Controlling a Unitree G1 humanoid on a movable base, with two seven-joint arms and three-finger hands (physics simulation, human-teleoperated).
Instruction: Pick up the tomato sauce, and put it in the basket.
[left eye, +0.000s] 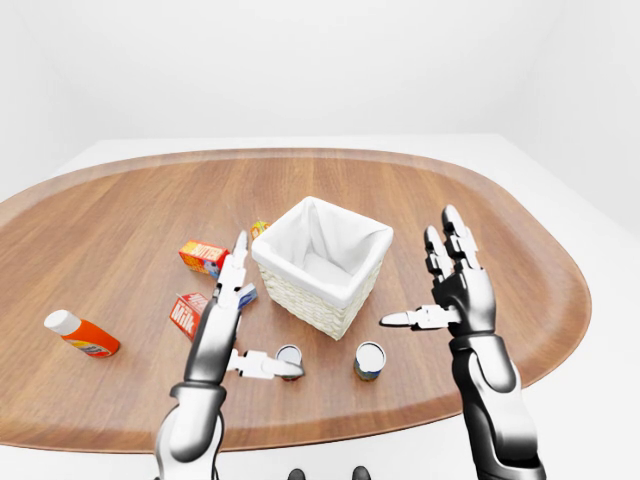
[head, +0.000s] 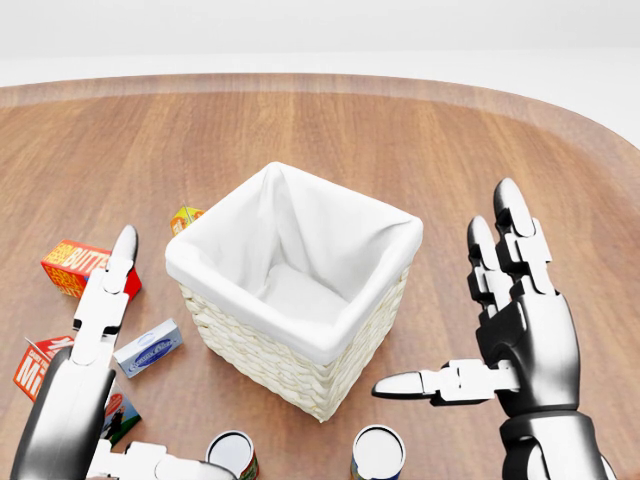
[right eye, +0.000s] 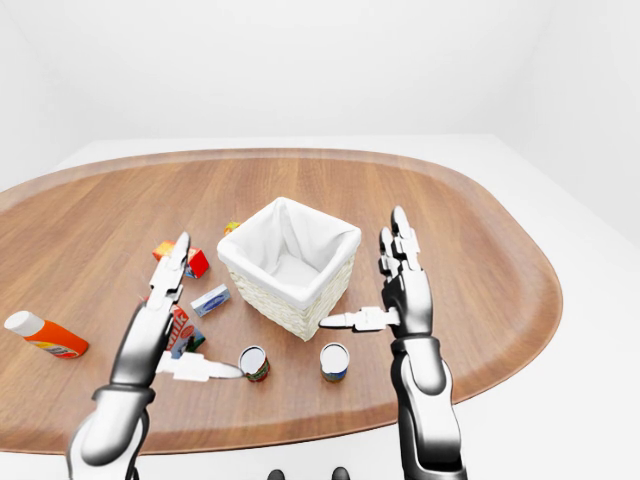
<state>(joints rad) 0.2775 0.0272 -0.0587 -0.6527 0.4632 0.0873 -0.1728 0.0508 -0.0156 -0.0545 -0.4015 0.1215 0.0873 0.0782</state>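
A red-labelled can (head: 232, 455), seemingly the tomato sauce, stands on the wooden table (left eye: 130, 210) just below the basket in the head view. The woven basket (head: 262, 362) with a white liner sits mid-table and looks empty. My left hand (right eye: 210, 306) is open beside the basket's left side, fingers stretched up. Its thumb (left eye: 272, 367) points right and almost reaches the can. My right hand (head: 445, 290) is open to the right of the basket, holding nothing.
A second can (left eye: 369, 360) with a blue label stands right of the first. Left of the basket lie a milk carton (left eye: 185, 314), a red-orange box (left eye: 203, 256), a small blue-white box (head: 148, 348), a small yellow box (left eye: 259, 228) and an orange bottle (left eye: 82, 336).
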